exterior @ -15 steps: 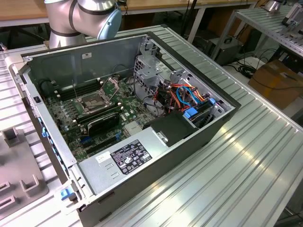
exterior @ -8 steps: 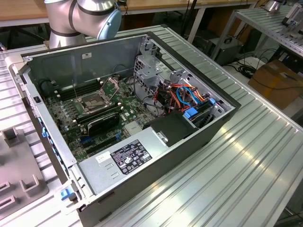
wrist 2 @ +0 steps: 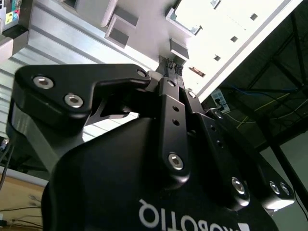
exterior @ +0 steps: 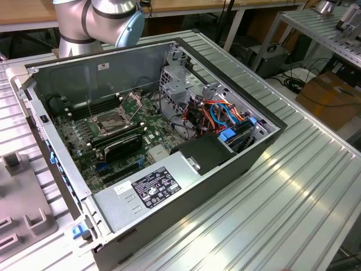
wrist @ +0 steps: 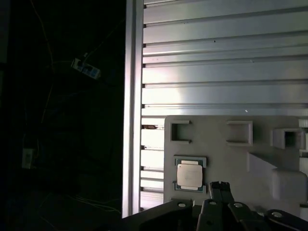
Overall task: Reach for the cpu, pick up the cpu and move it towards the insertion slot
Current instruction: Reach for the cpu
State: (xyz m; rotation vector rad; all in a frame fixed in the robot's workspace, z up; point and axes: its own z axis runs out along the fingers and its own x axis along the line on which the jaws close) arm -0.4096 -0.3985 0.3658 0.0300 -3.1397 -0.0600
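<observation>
In the first wrist view the cpu [wrist: 189,174], a small flat silver-tan square, lies in a square pocket of a grey fixture plate [wrist: 221,154]. My gripper [wrist: 219,187] hangs just beside the cpu, above the plate and apart from the chip. In the second wrist view the gripper [wrist 2: 172,65] has its two black fingers drawn together, shut on nothing. The insertion slot [exterior: 110,121], a square metal-framed socket with its latch raised, sits on the motherboard inside the open computer case [exterior: 225,169] in the exterior view.
The case lies on a ribbed aluminium table [exterior: 293,180]. The grey fixture plate [exterior: 22,220] sits off the case's end at the exterior view's left. The arm's base [exterior: 96,20] stands behind the case. Cables, a drive cage and a power supply [exterior: 152,189] crowd the case.
</observation>
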